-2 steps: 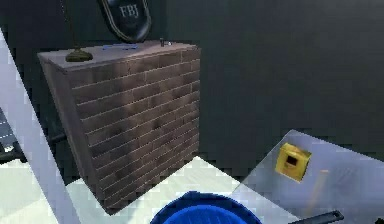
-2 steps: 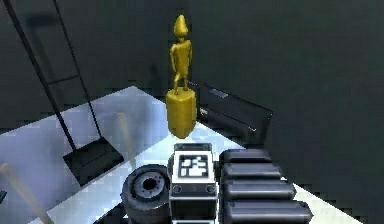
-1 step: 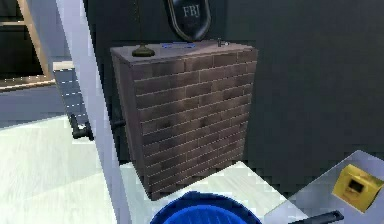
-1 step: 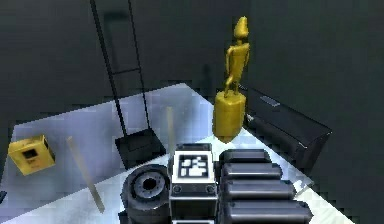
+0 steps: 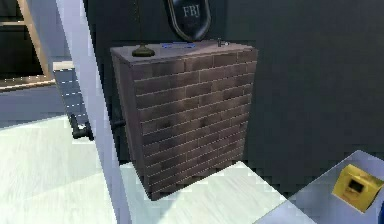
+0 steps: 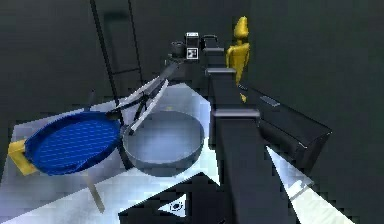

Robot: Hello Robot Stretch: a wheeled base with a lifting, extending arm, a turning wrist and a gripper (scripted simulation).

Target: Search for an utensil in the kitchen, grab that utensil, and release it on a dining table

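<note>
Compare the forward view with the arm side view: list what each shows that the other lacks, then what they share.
Forward view: a red-brown brick counter with a grey top, a small dark domed object on it, and a round dark wall plaque. Arm side view: the dark arm, the gripper, a round blue pan, a grey metal bowl and a yellow figure. Shared: dark walls; possibly one yellow object, at facing edges.
</note>
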